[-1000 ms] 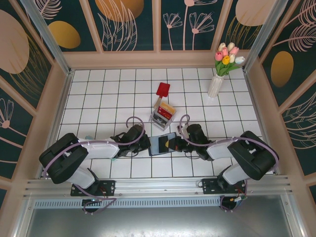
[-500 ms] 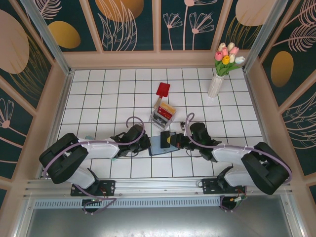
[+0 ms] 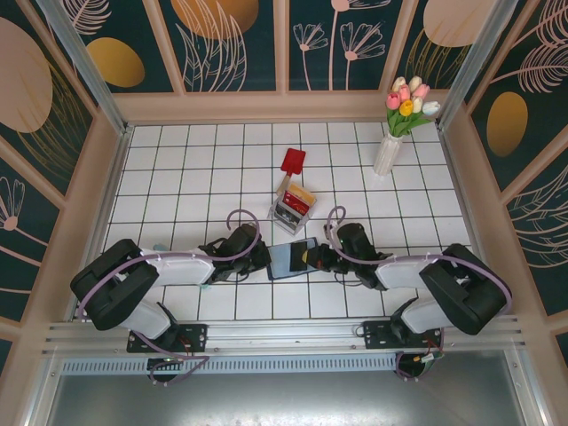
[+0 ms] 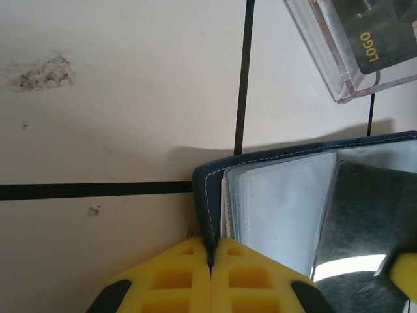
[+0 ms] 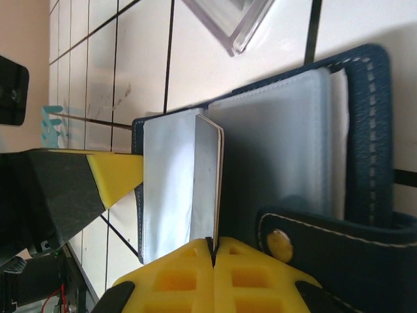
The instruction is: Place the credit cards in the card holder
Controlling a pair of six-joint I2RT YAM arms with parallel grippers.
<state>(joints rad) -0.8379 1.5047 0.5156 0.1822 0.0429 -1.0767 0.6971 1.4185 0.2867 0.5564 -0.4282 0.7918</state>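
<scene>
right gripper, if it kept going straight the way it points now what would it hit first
Probably the open card holder: the right gripper, shut on a card, points low across its grey-blue pages. Past that lies tile, then the clear box, though depth is unclear.

**Crowded around the holder, open counter (image 3: pixel 177 169) to the far left**

We find the card holder (image 3: pixel 291 259) hemmed in on three sides. The left fingers (image 4: pixel 195 267) clamp its left edge. The right fingers (image 5: pixel 199 264) pinch a card (image 5: pixel 210 189) standing on edge over its open leaves. The clear box (image 3: pixel 293 209) stands just behind it, with the red paddle (image 3: pixel 293 161) lying just beyond the box. Both arms lie low across the near tiles, leaving us only a bare strip between their bases in front of the holder. The vase (image 3: pixel 388 153) stands well apart at the far right, and the tiles at far left lie open.
</scene>
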